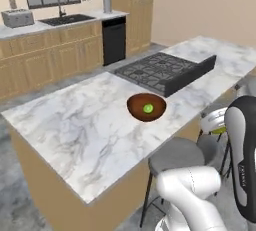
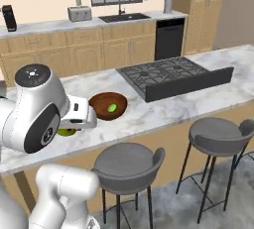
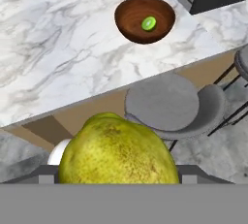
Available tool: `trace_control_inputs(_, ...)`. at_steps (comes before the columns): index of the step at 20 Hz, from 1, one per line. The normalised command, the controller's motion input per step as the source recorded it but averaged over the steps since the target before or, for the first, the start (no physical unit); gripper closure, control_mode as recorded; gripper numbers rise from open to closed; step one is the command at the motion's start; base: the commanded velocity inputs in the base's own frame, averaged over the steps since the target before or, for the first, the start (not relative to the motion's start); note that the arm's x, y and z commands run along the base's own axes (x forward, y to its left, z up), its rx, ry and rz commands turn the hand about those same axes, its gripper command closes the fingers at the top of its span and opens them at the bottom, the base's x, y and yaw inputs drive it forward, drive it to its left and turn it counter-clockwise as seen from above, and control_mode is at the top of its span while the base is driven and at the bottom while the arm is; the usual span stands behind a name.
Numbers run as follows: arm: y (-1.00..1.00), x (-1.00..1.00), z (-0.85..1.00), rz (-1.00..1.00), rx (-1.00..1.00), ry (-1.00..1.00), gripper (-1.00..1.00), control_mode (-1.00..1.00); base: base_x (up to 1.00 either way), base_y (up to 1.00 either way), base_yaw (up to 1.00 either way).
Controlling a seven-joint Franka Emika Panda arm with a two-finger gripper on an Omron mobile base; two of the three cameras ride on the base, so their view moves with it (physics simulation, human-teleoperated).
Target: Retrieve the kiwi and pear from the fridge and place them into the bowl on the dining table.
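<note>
Yellow-green speckled pear [image 3: 117, 151], firm, rounded, smooth enough to slip, sits pinched across its widest girth in the spread pincer [image 3: 117, 177]. It hangs off the white marble desk's [image 3: 63, 58] near edge, above grey stools [image 3: 162, 103]. Beyond, the reddish-brown wooden bowl [image 3: 131, 24] near that edge holds the green kiwi [image 3: 148, 23].

White glossy rounded arm [image 2: 34, 109] segments — dark grey joint bands, caps.
</note>
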Motion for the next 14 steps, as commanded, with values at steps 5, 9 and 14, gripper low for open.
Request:
trace_control_inputs(5, 0.0, 0.0, 0.0, 0.0, 0.0, 0.0, 1.0, 1.0, 0.47, -0.42, 0.6)
trace_control_inputs(9, 0.0, 0.0, 0.0, 0.0, 0.0, 0.0, 1.0, 1.0, 0.33, -0.52, 0.51)
trace_control_inputs(14, 0.0, 0.0, 0.0, 0.0, 0.0, 0.0, 1.0, 1.0, 0.37, -0.33, 0.34)
